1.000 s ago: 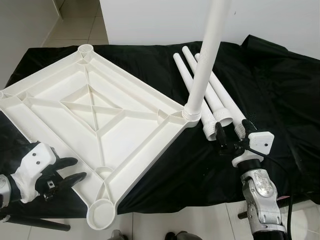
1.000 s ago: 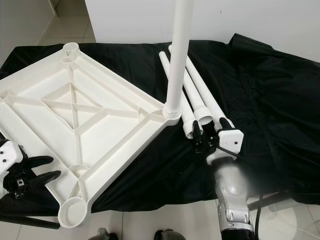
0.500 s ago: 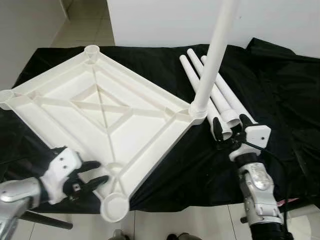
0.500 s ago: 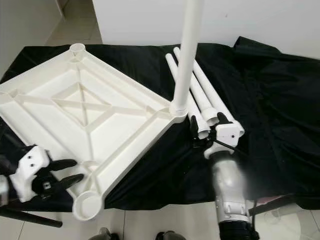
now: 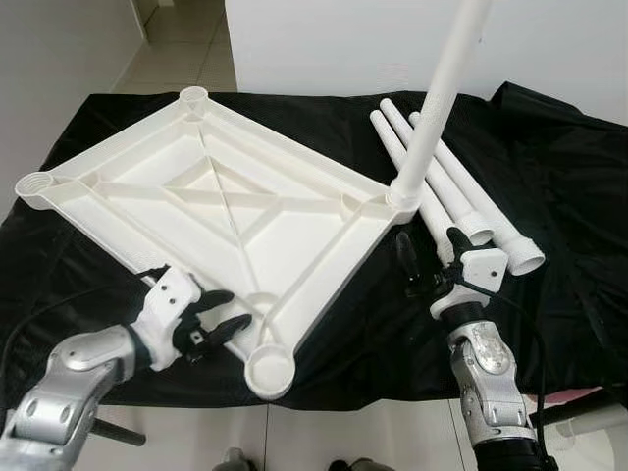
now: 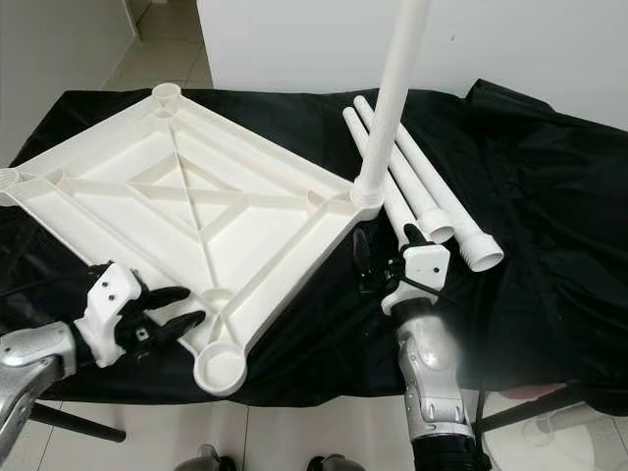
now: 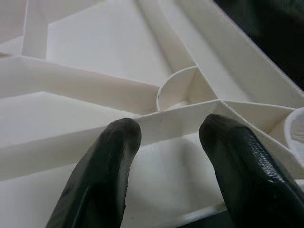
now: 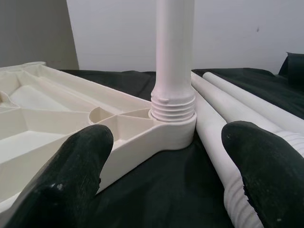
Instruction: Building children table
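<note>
A white plastic ribbed tabletop lies upside down on a black cloth-covered table. The left gripper sits just beside its near edge, fingers apart. Ahead of the right gripper, fingers apart, an upright white plastic leg stands in the tabletop's corner socket; three loose white tube legs lie just to that gripper's right.

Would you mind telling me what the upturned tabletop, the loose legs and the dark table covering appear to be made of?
Tabletop: likely moulded plastic, off-white, smooth satin; thin ribs and round corner sockets suggest it.
Loose legs: seemingly the same white plastic, hollow tubes with moulded threads at the ends.
Covering: thin black sheet, cloth or plastic film, unclear; it wrinkles and has a slight sheen.
</note>
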You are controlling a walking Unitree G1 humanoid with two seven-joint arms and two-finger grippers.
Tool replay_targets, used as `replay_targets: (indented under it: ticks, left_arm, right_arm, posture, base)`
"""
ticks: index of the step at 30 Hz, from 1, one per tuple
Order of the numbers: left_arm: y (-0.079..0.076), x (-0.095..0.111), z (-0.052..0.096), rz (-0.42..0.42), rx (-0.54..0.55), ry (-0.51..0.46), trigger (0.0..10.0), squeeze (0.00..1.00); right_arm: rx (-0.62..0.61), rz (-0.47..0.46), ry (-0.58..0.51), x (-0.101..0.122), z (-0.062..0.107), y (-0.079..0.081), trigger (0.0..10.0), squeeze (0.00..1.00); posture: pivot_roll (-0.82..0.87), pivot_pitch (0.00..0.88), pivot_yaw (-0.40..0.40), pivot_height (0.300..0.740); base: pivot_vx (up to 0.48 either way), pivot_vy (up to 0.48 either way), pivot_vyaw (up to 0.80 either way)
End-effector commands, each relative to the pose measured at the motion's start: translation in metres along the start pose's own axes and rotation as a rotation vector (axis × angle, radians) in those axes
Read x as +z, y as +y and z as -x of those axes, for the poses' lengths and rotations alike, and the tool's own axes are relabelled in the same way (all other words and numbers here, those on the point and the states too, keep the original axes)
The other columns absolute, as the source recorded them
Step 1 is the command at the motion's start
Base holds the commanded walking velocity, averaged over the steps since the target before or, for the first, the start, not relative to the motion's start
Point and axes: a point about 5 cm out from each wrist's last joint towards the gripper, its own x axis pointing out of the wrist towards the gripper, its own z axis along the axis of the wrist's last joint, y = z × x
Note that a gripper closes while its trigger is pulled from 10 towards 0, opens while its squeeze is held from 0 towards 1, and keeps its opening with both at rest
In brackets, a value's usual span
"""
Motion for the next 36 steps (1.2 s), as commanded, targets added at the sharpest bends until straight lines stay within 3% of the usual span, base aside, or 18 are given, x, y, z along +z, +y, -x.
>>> replay_targets:
  ticks: [1, 3, 5, 12, 17, 18, 19, 20, 22, 25, 28, 29, 36]
  left_arm:
    - [0.008, 0.008, -0.005, -0.017, 0.136, -0.039, 10.0, 0.00]
    - [0.012, 0.012, -0.007, -0.014, 0.161, -0.069, 10.0, 0.00]
    - [0.018, 0.020, -0.005, -0.099, 0.181, -0.096, 10.0, 0.00]
    - [0.039, 0.020, 0.008, -0.212, 0.129, -0.009, 10.0, 0.00]
    - [0.043, 0.013, 0.013, -0.243, 0.043, 0.058, 10.0, 0.00]
    - [0.045, 0.010, 0.015, -0.196, 0.007, 0.081, 10.0, 0.00]
    - [0.045, 0.010, 0.015, -0.186, -0.025, 0.083, 10.0, 0.98]
    - [0.046, 0.009, 0.015, -0.160, -0.049, 0.083, 10.0, 1.00]
    - [0.044, 0.008, 0.014, -0.131, -0.085, 0.082, 10.0, 1.00]
    - [0.040, -0.001, 0.015, -0.174, -0.209, 0.165, 10.0, 1.00]
    - [0.041, -0.003, 0.016, -0.231, -0.237, 0.214, 10.0, 1.00]
    - [0.043, -0.003, 0.016, -0.258, -0.248, 0.233, 10.0, 0.00]
    - [0.051, -0.003, 0.015, -0.283, -0.297, 0.276, 10.0, 0.00]
  right_arm:
    - [-0.028, -0.001, 0.004, 0.000, 0.000, -0.002, 10.0, 0.00]
    - [-0.036, -0.001, -0.001, 0.001, -0.001, -0.003, 10.0, 0.00]
    - [-0.042, -0.004, -0.004, 0.002, -0.002, -0.003, 10.0, 0.00]
    - [-0.041, 0.003, 0.002, 0.000, -0.002, -0.005, 10.0, 0.00]
    - [-0.036, 0.014, 0.003, 0.001, -0.004, -0.008, 10.0, 0.00]
    - [-0.034, 0.020, 0.002, 0.001, -0.004, -0.009, 10.0, 0.00]
    - [-0.033, 0.023, 0.002, 0.001, -0.005, -0.010, 10.0, 0.00]
    - [-0.032, 0.026, 0.001, 0.002, -0.005, -0.010, 10.0, 0.00]
    - [-0.030, 0.029, 0.001, 0.002, -0.005, -0.011, 10.0, 0.00]
    - [-0.024, 0.036, 0.001, 0.002, -0.005, -0.011, 10.0, 0.00]
    - [-0.023, 0.044, 0.005, 0.002, -0.004, -0.012, 10.0, 0.00]
    - [-0.023, 0.046, 0.007, 0.001, -0.003, -0.013, 10.0, 0.00]
    - [-0.026, 0.050, 0.007, 0.001, -0.004, -0.013, 10.0, 0.00]
  posture:
    - [0.01, 0.139, 0.014, 0.740]
    - [0.00, 0.140, 0.015, 0.740]
    - [0.00, 0.142, 0.013, 0.740]
    - [0.01, 0.144, 0.009, 0.740]
    - [0.00, 0.142, 0.008, 0.740]
    - [0.00, 0.142, 0.008, 0.740]
    - [0.00, 0.140, 0.009, 0.740]
    - [0.00, 0.140, 0.009, 0.740]
    - [0.00, 0.138, 0.008, 0.740]
    - [-0.01, 0.138, 0.010, 0.740]
    - [-0.01, 0.137, 0.008, 0.740]
    - [-0.02, 0.135, 0.012, 0.740]
    - [-0.02, 0.130, 0.018, 0.740]
  base:
    - [0.000, 0.000, 0.00]
    - [0.000, 0.000, 0.00]
    - [0.000, 0.000, 0.00]
    - [0.000, 0.000, 0.00]
    - [0.000, 0.000, 0.00]
    - [0.000, 0.000, 0.00]
    - [0.000, 0.000, 0.00]
    - [0.000, 0.000, 0.00]
    - [0.000, 0.000, 0.00]
    - [0.000, 0.000, 0.00]
    - [0.000, 0.000, 0.00]
    - [0.000, 0.000, 0.00]
    - [0.000, 0.000, 0.00]
